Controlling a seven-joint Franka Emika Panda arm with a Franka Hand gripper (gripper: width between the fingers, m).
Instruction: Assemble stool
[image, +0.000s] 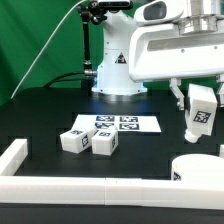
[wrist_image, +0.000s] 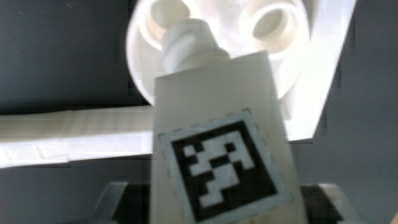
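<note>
"What is the hand (image: 199, 103) doing?"

"It is closed on a white leg (image: 202, 116). It pinches the leg by its sides, up in the air at the exterior view's right."

"Why does it hold it like that?"

"I think it is so the leg's screw end points down at the seat (image: 199, 171). In the wrist view the leg (wrist_image: 217, 130) gets thin at its far end. That end has ridges on it, and it points at the seat (wrist_image: 306, 70)."

"Is the tip in a hole?"

"I don't think so. Two round holes (wrist_image: 269, 22) show in the seat, and both look empty. The tip shows over the edge of the left one. I cannot tell if it touches the seat."

"Where does the seat lie?"

"It lies flat on the dark table (image: 40, 112), just beside the long white rail (image: 90, 185) at the front. Maybe the rail stops it from sliding when a leg gets pushed in."

"Are there more legs?"

"Yes. Two loose legs (image: 76, 140) lie side by side in the middle of the table, well apart from the seat. I think they wait for their turn."

"Is there a box or a bowl?"

"No. Only the seat's holes can hold a thing, and the ones that show are empty. The marker board (image: 120, 124) lies flat just behind the loose legs."
</note>
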